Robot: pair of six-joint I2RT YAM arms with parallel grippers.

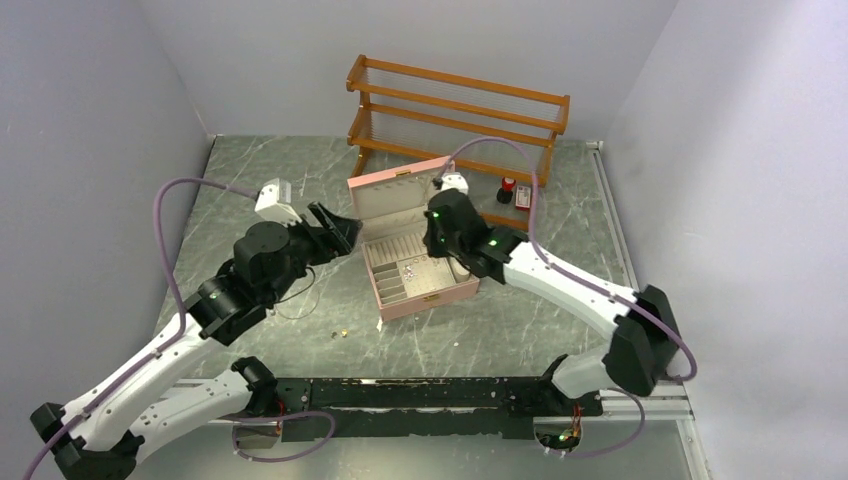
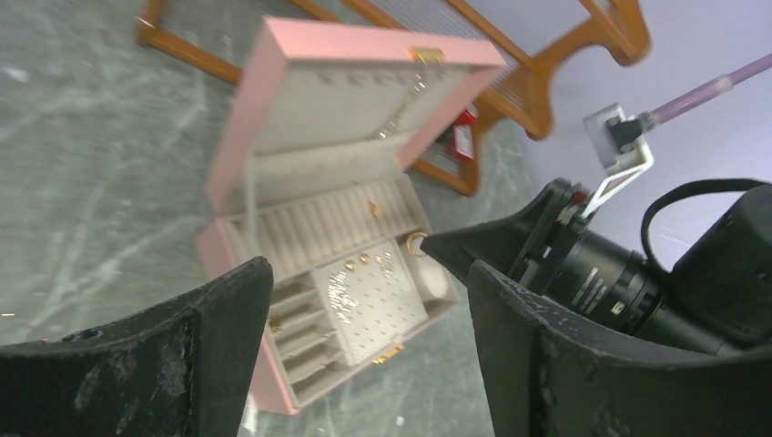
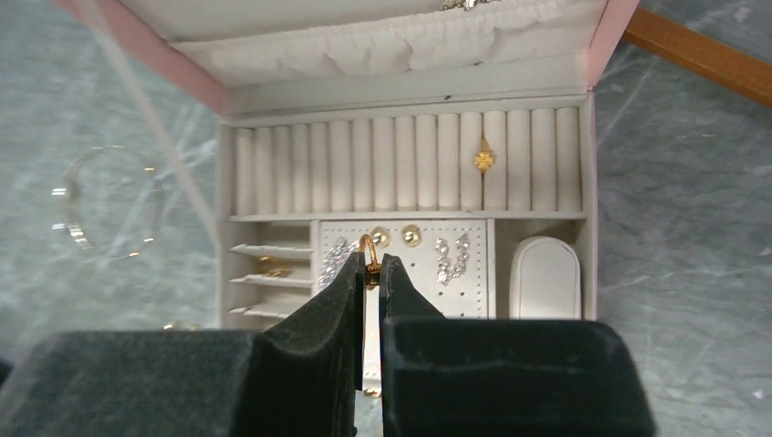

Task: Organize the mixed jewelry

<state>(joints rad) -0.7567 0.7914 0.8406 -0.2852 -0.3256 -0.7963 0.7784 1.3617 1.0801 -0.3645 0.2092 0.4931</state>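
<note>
Your right gripper (image 3: 369,266): fingers clenched on a gold ring (image 3: 368,243), centre frame, over the pink box (image 3: 401,91). Your left gripper (image 2: 369,270): fingers released, empty. One necklace loop (image 3: 107,202): on table (image 3: 683,228), left of frame.

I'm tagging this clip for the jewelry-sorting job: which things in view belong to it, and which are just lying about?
Belongs to the job: gold ring pinched in the right gripper; pink box, open; gold studs and silvery earrings on its panel; chain necklace looped on the table.
Just lying about: wooden rack; small red-and-black item and red-and-white box near it.
</note>
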